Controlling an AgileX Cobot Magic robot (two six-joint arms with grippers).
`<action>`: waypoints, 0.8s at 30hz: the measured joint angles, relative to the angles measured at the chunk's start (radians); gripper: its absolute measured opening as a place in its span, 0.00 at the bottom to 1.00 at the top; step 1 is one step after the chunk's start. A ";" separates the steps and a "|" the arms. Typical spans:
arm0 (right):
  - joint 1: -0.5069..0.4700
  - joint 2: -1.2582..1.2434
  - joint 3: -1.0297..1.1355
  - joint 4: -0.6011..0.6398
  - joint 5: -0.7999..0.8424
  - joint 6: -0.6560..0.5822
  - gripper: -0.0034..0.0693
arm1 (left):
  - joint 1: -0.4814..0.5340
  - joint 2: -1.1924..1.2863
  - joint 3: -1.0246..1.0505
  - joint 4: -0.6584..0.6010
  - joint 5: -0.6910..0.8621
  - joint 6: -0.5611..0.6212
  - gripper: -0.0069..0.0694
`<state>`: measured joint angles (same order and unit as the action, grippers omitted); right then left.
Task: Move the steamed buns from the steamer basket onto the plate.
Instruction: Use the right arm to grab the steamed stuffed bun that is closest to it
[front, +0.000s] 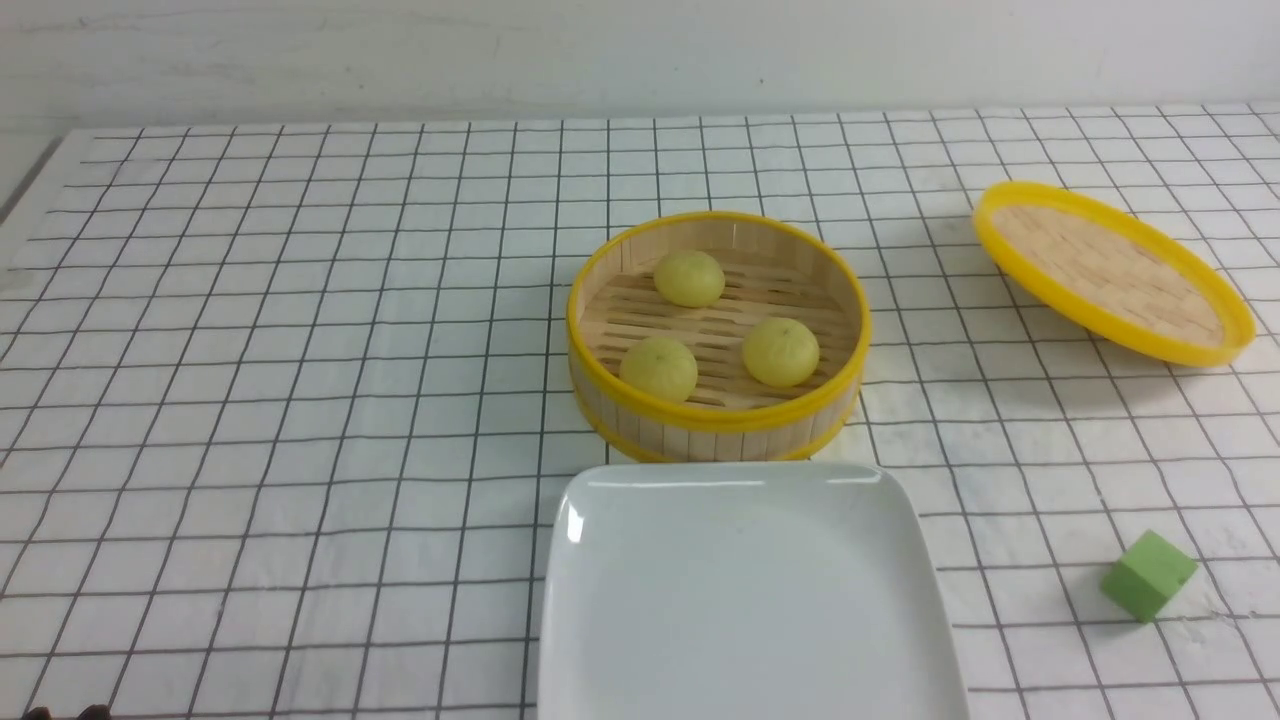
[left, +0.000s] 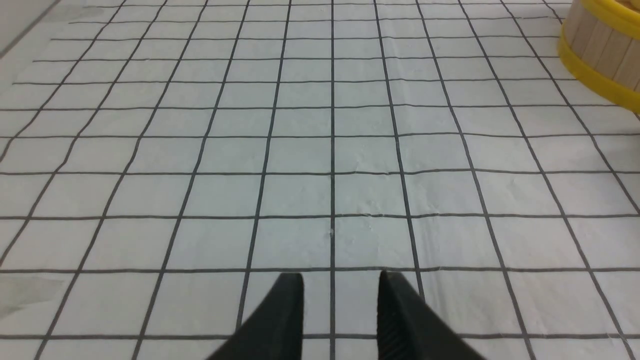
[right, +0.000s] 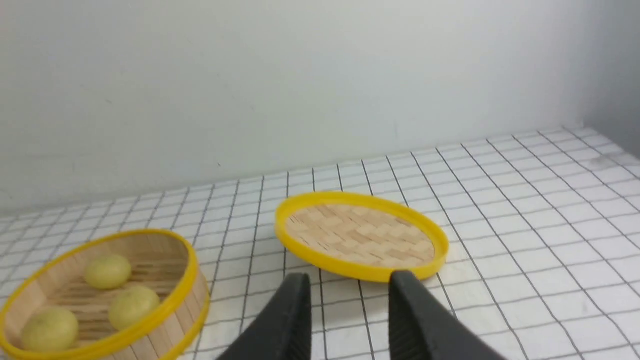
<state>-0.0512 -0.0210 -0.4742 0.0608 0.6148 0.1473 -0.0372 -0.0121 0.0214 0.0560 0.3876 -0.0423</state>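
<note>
Transfer was not yet started, by the look of it: all three steamed buns (front: 780, 351) sat in the steamer basket (front: 715, 428), which stood just at twelve o'clock of the plate (front: 750, 600), and the plate held none. Both the left gripper (left: 340, 281) and the right gripper (right: 350, 280) hung with jaws parted, gripping nothing; every bun was left to move.
</note>
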 joint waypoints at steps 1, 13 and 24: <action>0.000 0.000 -0.031 0.007 0.019 0.000 0.38 | 0.000 0.000 0.000 0.000 0.000 0.000 0.41; 0.000 0.000 -0.190 0.129 0.098 0.000 0.38 | 0.000 0.000 0.000 0.000 0.000 0.000 0.41; 0.000 0.000 -0.189 0.297 0.043 0.001 0.38 | 0.000 0.000 0.000 0.000 0.000 0.000 0.41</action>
<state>-0.0512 -0.0210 -0.6636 0.3579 0.6577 0.1480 -0.0372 -0.0121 0.0214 0.0560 0.3876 -0.0423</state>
